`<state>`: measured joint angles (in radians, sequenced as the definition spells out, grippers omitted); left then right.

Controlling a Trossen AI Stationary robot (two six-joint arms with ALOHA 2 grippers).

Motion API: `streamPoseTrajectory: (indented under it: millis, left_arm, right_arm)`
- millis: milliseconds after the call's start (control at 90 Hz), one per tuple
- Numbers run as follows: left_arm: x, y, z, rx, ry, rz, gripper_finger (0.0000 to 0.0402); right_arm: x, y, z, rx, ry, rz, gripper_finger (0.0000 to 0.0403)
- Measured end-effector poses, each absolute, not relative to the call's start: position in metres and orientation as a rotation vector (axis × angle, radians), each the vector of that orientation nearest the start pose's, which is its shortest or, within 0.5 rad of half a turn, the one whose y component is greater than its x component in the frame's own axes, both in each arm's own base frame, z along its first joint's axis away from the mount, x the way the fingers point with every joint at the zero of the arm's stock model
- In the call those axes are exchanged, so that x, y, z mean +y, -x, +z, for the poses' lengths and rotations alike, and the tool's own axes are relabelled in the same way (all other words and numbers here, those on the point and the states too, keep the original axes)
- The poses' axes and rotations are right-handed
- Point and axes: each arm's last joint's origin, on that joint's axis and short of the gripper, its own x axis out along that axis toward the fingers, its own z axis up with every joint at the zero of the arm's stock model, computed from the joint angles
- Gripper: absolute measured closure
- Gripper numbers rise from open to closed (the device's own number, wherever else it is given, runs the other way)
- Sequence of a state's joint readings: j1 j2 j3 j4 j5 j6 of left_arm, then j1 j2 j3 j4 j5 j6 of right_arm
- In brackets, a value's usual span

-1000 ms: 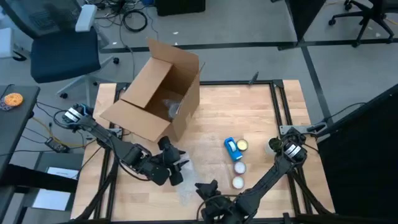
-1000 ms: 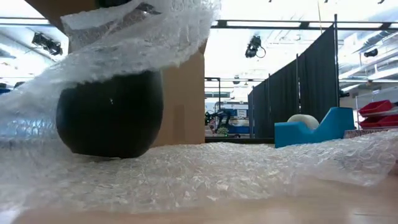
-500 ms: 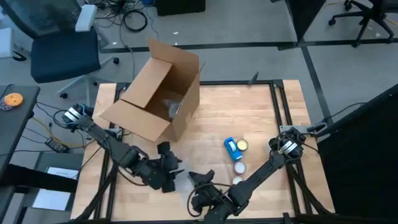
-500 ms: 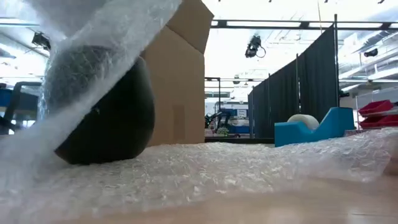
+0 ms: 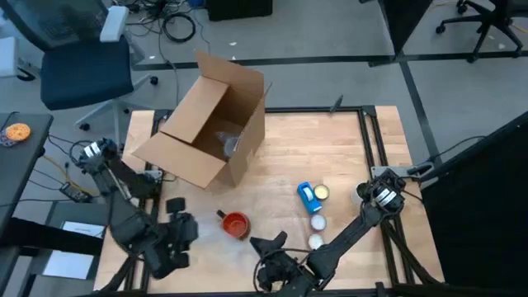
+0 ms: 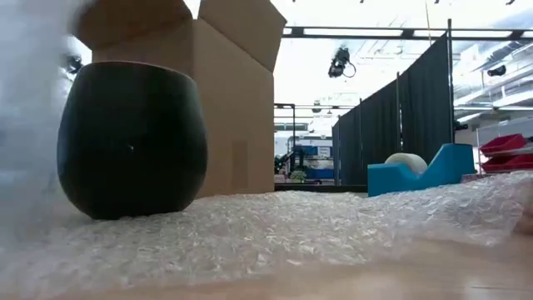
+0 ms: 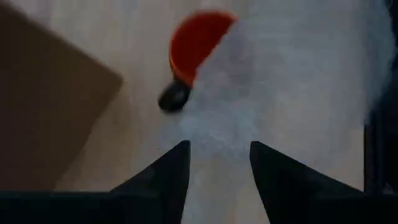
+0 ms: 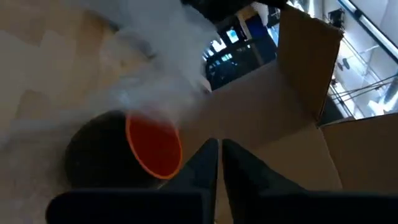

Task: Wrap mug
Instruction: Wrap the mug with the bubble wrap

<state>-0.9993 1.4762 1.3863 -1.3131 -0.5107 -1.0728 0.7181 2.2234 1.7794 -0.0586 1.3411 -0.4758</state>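
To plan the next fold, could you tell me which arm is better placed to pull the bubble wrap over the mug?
Probably the left gripper: it is open beside the red-lined black mug, with clear bubble wrap before its fingers.

Grey floor (image 5: 330, 33) around the worktop (image 5: 313, 148). Blue office chair (image 5: 78, 58) beyond its far left corner, cables (image 5: 177, 25) nearby. Black curtains (image 6: 400, 125), ceiling strip lights (image 6: 366, 32), blue tape dispenser behind.

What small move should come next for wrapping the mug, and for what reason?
Probably the left gripper should close on the bubble wrap and draw it over the mug. The mug stands uncovered on the wrap, its red inside showing from above, and the open left fingers point at the sheet. The right gripper is shut beside the mug.
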Motion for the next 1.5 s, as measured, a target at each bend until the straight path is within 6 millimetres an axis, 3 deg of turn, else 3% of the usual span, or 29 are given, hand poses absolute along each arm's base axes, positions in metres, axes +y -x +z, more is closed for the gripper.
streamPoseTrajectory:
  millis: [222, 422, 511, 711, 833, 956, 1211, 1333, 1500]
  left_arm:
    - [-0.217, -0.143, 0.298, 0.933, -0.045, 0.215, 0.0249]
    - [-0.207, -0.149, 0.301, 0.817, -0.145, 0.301, 0.0249]
    - [-0.202, -0.154, 0.301, 0.813, -0.153, 0.332, 0.0249]
    - [-0.204, -0.152, 0.296, 1.036, -0.031, 0.269, 0.0249]
    - [-0.216, -0.142, 0.290, 1.147, 0.119, 0.214, 0.0249]
    - [-0.228, -0.130, 0.272, 1.197, 0.215, 0.182, 0.0249]
    - [-0.225, -0.105, 0.224, 1.474, 0.378, 0.326, 0.0249]
    - [-0.229, -0.105, 0.213, 1.518, 0.443, 0.281, 0.0249]
    - [-0.234, -0.108, 0.212, 1.507, 0.500, 0.234, 0.0249]
  right_arm:
    - [0.302, -0.394, 0.231, 0.374, 0.830, -0.513, 0.0403]
    - [0.307, -0.403, 0.233, 0.299, 0.662, -0.192, 0.0401]
    - [0.306, -0.405, 0.232, 0.300, 0.612, -0.151, 0.0394]
    - [0.301, -0.406, 0.227, 0.339, 0.604, -0.167, 0.0365]
    - [0.302, -0.404, 0.226, 0.349, 0.609, -0.161, 0.0346]
    - [0.302, -0.404, 0.225, 0.352, 0.608, -0.162, 0.0332]
    - [0.302, -0.404, 0.225, 0.351, 0.581, -0.169, 0.0319]
    - [0.301, -0.405, 0.225, 0.353, 0.582, -0.169, 0.0319]
    - [0.301, -0.405, 0.225, 0.353, 0.582, -0.171, 0.0318]
